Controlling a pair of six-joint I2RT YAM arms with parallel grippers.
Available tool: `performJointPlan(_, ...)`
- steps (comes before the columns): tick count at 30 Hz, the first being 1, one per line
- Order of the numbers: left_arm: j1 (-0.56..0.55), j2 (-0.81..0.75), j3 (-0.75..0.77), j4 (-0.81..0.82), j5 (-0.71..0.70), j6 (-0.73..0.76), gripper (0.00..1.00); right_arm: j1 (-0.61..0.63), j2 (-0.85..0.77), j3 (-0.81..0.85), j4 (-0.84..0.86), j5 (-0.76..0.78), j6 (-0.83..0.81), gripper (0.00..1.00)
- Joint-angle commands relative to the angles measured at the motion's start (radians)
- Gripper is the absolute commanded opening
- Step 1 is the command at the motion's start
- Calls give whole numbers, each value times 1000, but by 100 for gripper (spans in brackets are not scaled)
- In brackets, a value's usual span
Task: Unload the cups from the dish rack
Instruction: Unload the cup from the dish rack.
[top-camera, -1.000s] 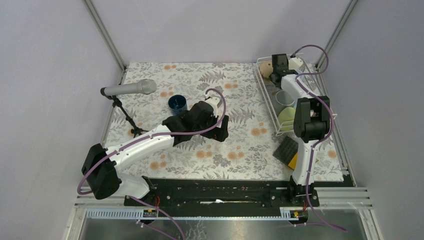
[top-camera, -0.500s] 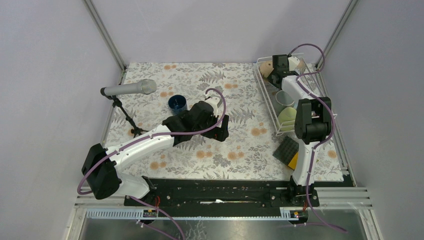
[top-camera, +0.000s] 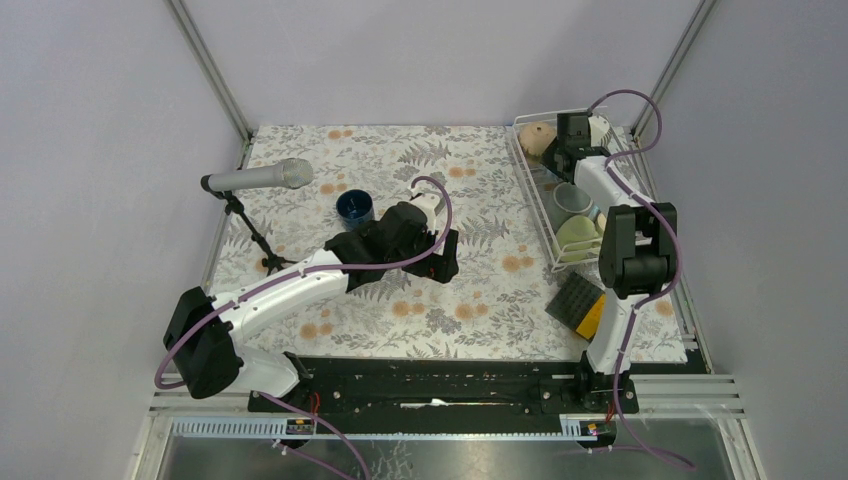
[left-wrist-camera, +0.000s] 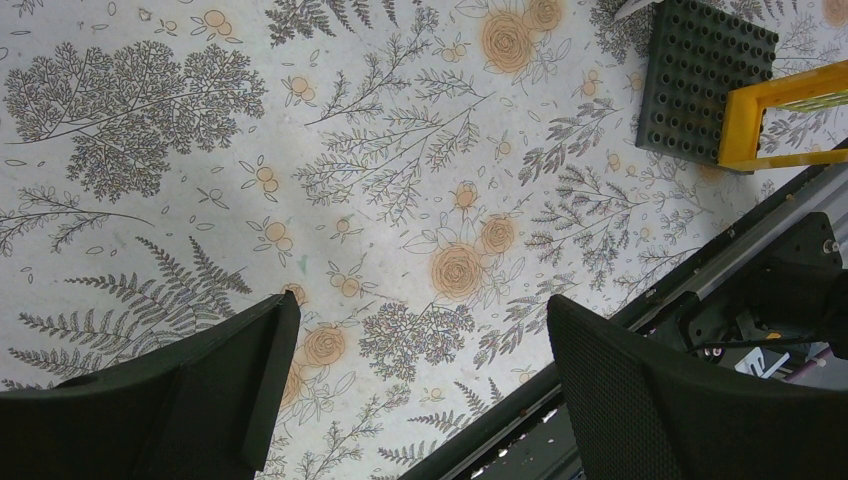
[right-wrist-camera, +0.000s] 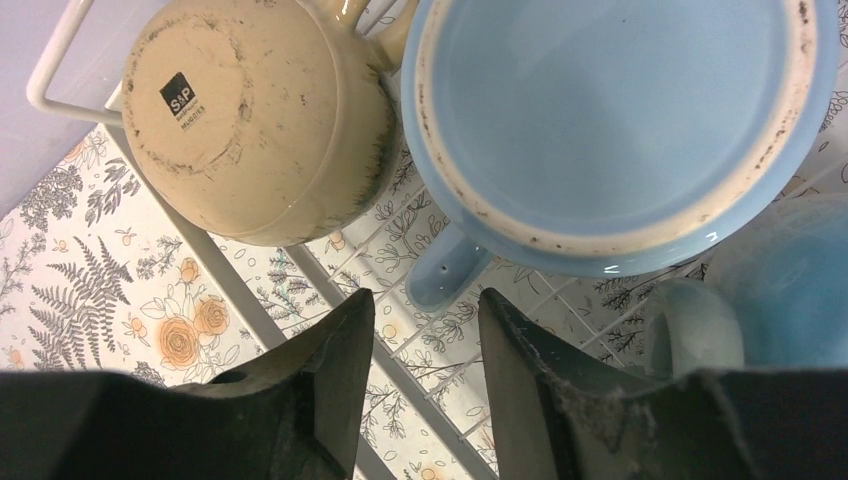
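Overhead and wrist views of a two-arm station on a floral tablecloth (top-camera: 480, 290). The dish rack (top-camera: 530, 190), a white wire basket, stands at the far right of the table. The right gripper (right-wrist-camera: 420, 340) is inside the rack at its far end, its fingers (right-wrist-camera: 320, 370) separated by a narrow gap with nothing between them. Directly ahead of these fingers, the right wrist view shows a tan mug (right-wrist-camera: 255, 120) lying with its base toward the camera in the rack's corner. A light blue mug (right-wrist-camera: 610, 120) is just beside it, base toward the camera and handle pointing at the gap between the fingers. A further blue object at the right edge is too blurred to identify. In the overhead view, a pale blue-grey mug (top-camera: 573, 200) and a green mug (top-camera: 578, 238) occupy the nearer half of the rack. A dark blue mug (top-camera: 354, 207) stands upright on the tablecloth, well apart from the rack and close to the left arm. The left gripper (left-wrist-camera: 420, 370) hangs over bare cloth near the table's middle, fingers spread wide and holding nothing. A black-and-yellow pad (left-wrist-camera: 700, 80) lies near the rack's near end. A microphone (top-camera: 260, 178) on a small stand occupies the left side.
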Motion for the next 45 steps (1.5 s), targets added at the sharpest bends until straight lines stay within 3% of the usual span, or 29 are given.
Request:
performJointPlan(1, -4, -3, -16, 43, 13, -4, 99, -9, -32, -2, -90, 28, 9, 52)
performJointPlan(13, -4, -4, -13, 44, 13, -5, 99, -7, 112, 239, -270, 119, 78, 53)
performJointPlan(24, -3, -9, -18, 47, 13, -4, 99, -7, 189, 324, -309, 154, 81, 51)
performJointPlan(33, -3, -4, -19, 54, 13, -7, 99, -1, 183, 321, -334, 209, 34, 30)
performJointPlan(45, -5, 1, -21, 56, 38, -10, 99, 10, 134, 272, -317, 250, -56, 46)
